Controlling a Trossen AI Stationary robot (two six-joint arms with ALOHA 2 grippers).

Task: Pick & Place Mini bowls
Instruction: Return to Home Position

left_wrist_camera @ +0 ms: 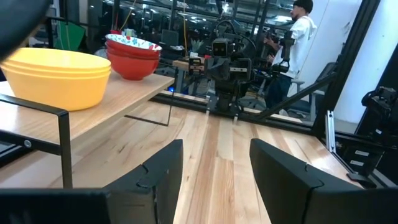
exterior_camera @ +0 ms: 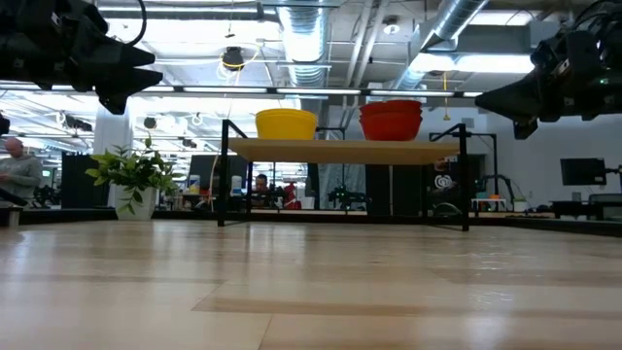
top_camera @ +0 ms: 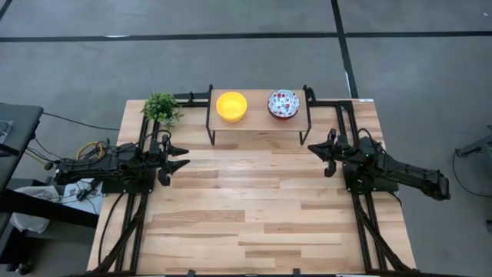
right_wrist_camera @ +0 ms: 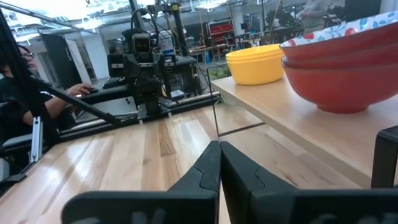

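Note:
The mini bowls stand in two nested stacks on a small raised wooden shelf (top_camera: 257, 121) at the table's far middle. The yellow stack (top_camera: 231, 106) (exterior_camera: 286, 123) (left_wrist_camera: 59, 73) is on the shelf's left part. The floral stack (top_camera: 283, 104) (exterior_camera: 391, 120) (right_wrist_camera: 348, 68), red outside and patterned inside, is on its right part. My left gripper (top_camera: 184, 155) (left_wrist_camera: 214, 168) hovers open above the table, left of the shelf and nearer than it. My right gripper (top_camera: 312, 146) (right_wrist_camera: 219, 155) hovers shut, right of the shelf. Both point toward the table's middle.
A small green plant (top_camera: 161, 108) (exterior_camera: 134, 175) stands at the far left, beside the shelf's black metal legs (top_camera: 211, 115). The bare wooden tabletop (top_camera: 254, 208) stretches between and in front of the arms. People show in the room beyond the table.

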